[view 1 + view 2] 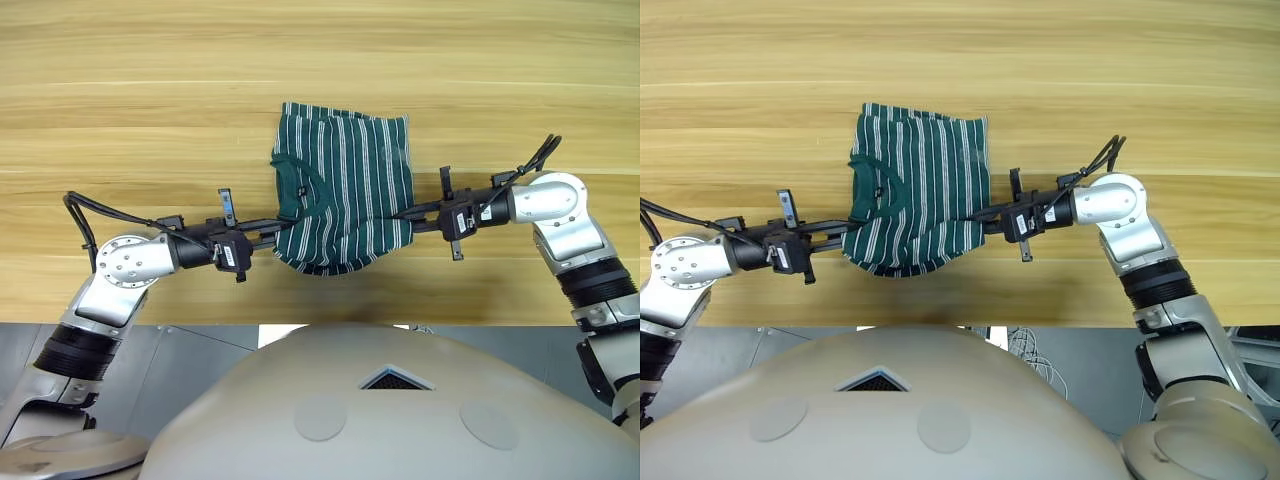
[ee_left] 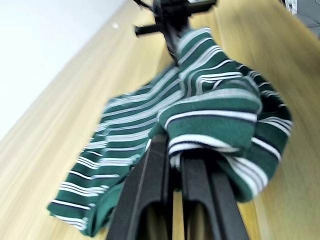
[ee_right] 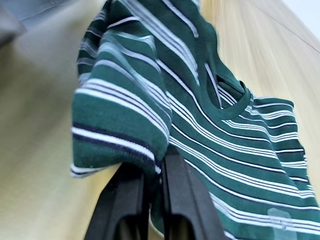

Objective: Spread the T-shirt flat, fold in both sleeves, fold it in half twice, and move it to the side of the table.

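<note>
A dark green T-shirt [image 1: 350,180] with white stripes is partly folded on the wooden table [image 1: 150,90], its collar showing at the left side. Its near edge is lifted off the table and sags between my two grippers. My left gripper [image 1: 283,230] is shut on the near left corner of the T-shirt [image 2: 210,120]. My right gripper [image 1: 405,217] is shut on the near right corner of the T-shirt [image 3: 150,110]. The far part of the shirt still rests on the wood.
The table's front edge [image 1: 150,322] runs just below my arms, with grey floor beyond it. Bare wood stretches to both sides of the shirt and behind it.
</note>
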Tool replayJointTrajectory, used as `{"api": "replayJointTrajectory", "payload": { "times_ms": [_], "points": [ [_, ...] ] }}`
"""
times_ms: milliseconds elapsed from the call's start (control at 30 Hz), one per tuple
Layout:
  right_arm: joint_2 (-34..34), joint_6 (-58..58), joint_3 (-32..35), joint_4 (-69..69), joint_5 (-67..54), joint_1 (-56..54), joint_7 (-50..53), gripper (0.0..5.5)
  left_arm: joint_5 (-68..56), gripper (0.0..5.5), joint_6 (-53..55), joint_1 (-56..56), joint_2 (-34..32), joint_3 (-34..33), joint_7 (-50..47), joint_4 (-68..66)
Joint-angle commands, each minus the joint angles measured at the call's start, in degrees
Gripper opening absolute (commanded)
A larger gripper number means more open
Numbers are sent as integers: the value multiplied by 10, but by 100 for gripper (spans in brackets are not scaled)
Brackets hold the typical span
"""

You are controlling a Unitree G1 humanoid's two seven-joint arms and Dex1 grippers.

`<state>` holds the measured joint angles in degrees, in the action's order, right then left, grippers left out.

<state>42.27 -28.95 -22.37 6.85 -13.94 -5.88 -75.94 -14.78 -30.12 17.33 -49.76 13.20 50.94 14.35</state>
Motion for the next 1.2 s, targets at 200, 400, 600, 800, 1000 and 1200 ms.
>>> {"api": "replayJointTrajectory", "payload": {
  "times_ms": [200, 400, 600, 800, 1000, 1200],
  "points": [
    [20, 102, 34, -47, -93, 1, -66, 15, -30, 0, 94, 1, -6, -12, 42, 42],
    [-25, 231, 49, 98, -140, -132, -153, 15, -93, 0, 265, -203, 55, 20, 168, -158],
    [-72, 266, 21, 264, -117, -231, -165, 15, -98, 0, 376, -329, 89, 8, 241, -313],
    [-127, 247, 24, 401, -87, -260, -165, 15, -70, 0, 428, -369, 120, 13, 245, -354],
    [-141, 281, 59, 446, -117, -278, -166, 81, -54, 0, 491, -396, 143, 7, 242, -400],
    [-146, 297, 106, 465, -129, -285, -165, 197, -59, 68, 536, -420, 160, -28, 238, -479]
  ]
}}
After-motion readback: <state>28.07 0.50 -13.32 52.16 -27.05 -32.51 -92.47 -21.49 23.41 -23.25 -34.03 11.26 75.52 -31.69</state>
